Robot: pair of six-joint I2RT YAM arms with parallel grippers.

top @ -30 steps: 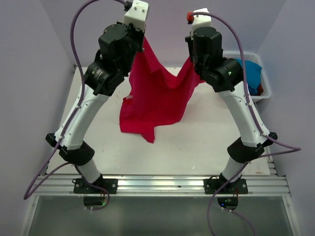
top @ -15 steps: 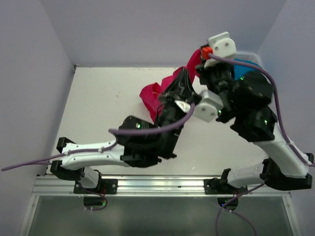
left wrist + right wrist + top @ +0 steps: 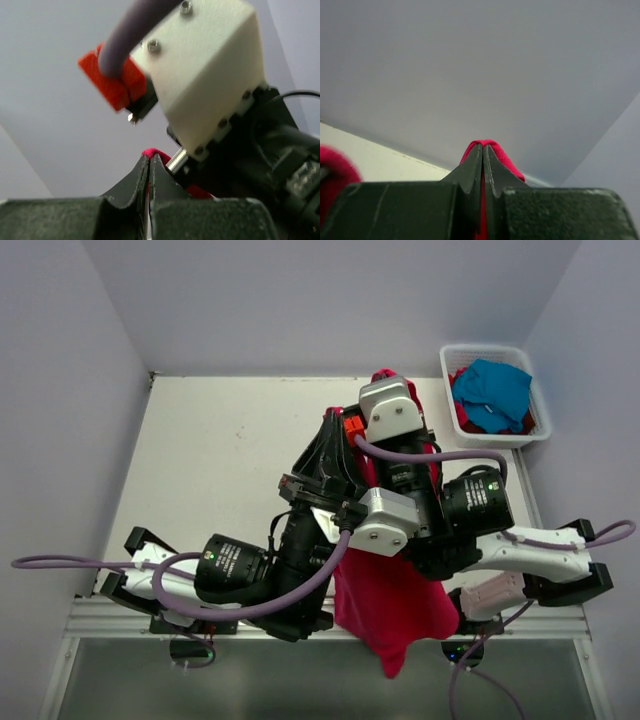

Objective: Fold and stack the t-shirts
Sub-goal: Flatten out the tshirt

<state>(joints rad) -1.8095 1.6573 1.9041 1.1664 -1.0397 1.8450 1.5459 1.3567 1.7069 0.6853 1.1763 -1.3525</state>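
Top external: we hold the crimson t-shirt (image 3: 395,615) aloft, left claw (image 3: 150,164) and right claw (image 3: 482,151) each pinching its cloth. Next, we judge, it needs laying flat on the bench (image 3: 220,440).

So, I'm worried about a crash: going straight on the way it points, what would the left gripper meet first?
Probably the right arm's white wrist housing, close ahead of the left gripper and slightly right; depth is unclear.
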